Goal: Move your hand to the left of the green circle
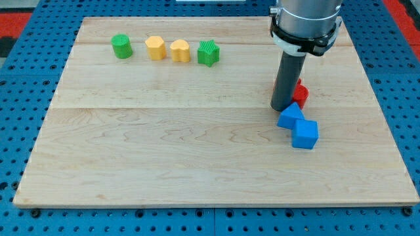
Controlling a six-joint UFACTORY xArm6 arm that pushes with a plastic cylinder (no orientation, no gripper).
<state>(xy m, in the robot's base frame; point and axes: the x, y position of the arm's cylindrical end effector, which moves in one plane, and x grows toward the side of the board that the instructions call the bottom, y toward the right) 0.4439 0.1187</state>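
Note:
The green circle [121, 46] is a short green cylinder at the view's top left of the wooden board [164, 144]. My tip [282, 107] is the lower end of a dark rod at the view's right, far to the right of the green circle. The tip stands just above a blue block [290, 117] and next to a red block [300, 94], which the rod partly hides.
To the right of the green circle stand a yellow hexagon-like block [155, 48], a yellow heart-like block [180, 50] and a green star-like block [208, 53] in a row. A second blue block [305, 134] lies below-right of the first.

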